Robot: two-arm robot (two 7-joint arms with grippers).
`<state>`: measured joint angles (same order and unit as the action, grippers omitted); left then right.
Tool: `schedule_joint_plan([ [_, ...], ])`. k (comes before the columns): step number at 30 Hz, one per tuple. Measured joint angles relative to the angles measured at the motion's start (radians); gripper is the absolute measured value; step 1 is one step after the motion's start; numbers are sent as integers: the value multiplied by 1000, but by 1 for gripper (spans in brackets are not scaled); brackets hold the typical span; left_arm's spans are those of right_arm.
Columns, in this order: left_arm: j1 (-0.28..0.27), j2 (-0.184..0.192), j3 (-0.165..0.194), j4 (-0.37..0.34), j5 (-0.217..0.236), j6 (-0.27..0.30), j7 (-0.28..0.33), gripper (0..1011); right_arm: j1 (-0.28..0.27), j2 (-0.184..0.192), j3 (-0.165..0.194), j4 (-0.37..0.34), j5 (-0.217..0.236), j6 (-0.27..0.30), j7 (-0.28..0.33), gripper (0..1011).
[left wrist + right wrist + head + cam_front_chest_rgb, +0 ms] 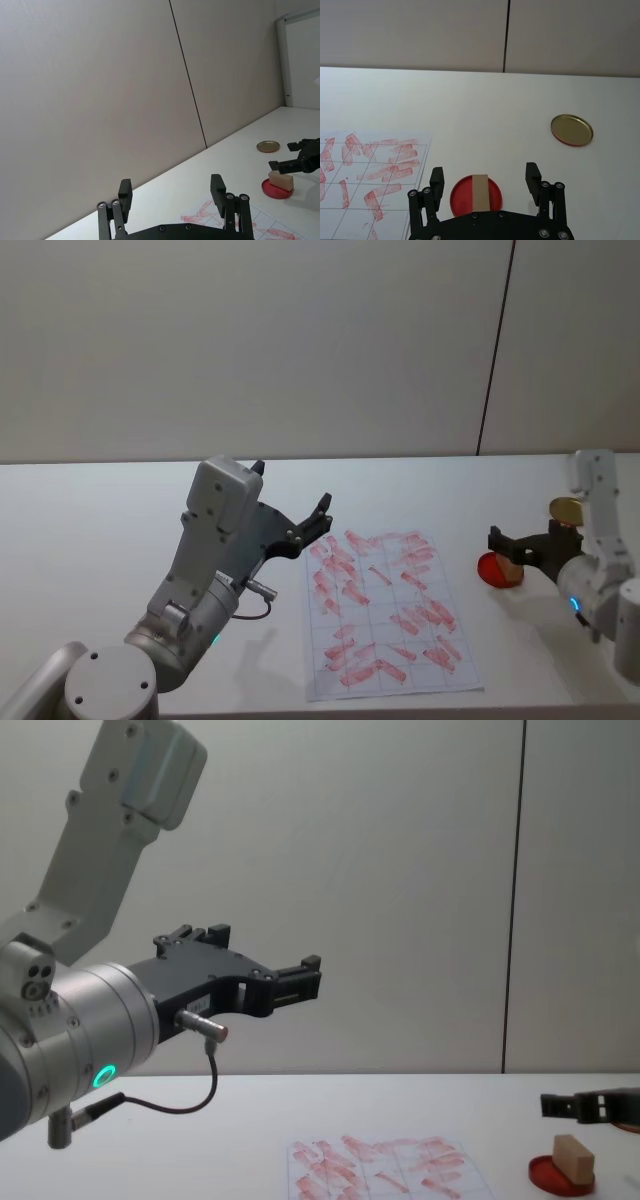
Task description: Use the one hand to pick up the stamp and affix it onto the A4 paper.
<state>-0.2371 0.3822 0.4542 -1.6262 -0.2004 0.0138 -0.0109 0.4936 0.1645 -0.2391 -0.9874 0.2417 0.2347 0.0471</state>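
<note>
Since likely light and stiff, pinch small light-brown wooden stamp block (480, 192) by its sides with spread black right gripper (485, 173) over red round ink pad (462, 196), leaving spread black left gripper (171, 184) raised at left.

Right hand (507, 546) low over the white worktop (100, 530), fingers apart, blue light on its wrist. Directly beneath its fingertips, a red ink pad (492, 570) with the wooden stamp (513, 564) on it. Just beyond that hand, toward the wall, a gold round lid (565, 508). Between the two hands, lying flat, the A4 paper (385, 615), gridded and crowded with red marks. Left hand (312, 523) raised beside the paper's far left corner, fingers spread.
</note>
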Motion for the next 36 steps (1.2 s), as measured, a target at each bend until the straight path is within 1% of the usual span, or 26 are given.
schedule_joint_plan([
  [5,0,0,0,0,0,0,0,993,20,-13,-8,17,-4,39,-14,1001],
  [13,0,0,0,0,0,0,0,993,43,-27,-16,42,-9,87,-33,1001],
  [20,0,0,0,0,0,0,0,993,57,-36,-18,62,-12,117,-50,987],
  [25,0,0,0,0,0,0,0,993,69,-42,-18,85,-12,133,-60,863],
  [26,0,0,0,0,0,0,0,993,72,-44,-19,91,-12,137,-62,810],
  [28,0,0,0,0,0,0,0,993,75,-46,-19,97,-12,140,-64,792],
  [32,0,0,0,0,0,0,0,993,86,-51,-19,122,-12,148,-69,645],
  [36,0,0,0,0,0,0,0,993,94,-55,-19,140,-14,150,-69,544],
])
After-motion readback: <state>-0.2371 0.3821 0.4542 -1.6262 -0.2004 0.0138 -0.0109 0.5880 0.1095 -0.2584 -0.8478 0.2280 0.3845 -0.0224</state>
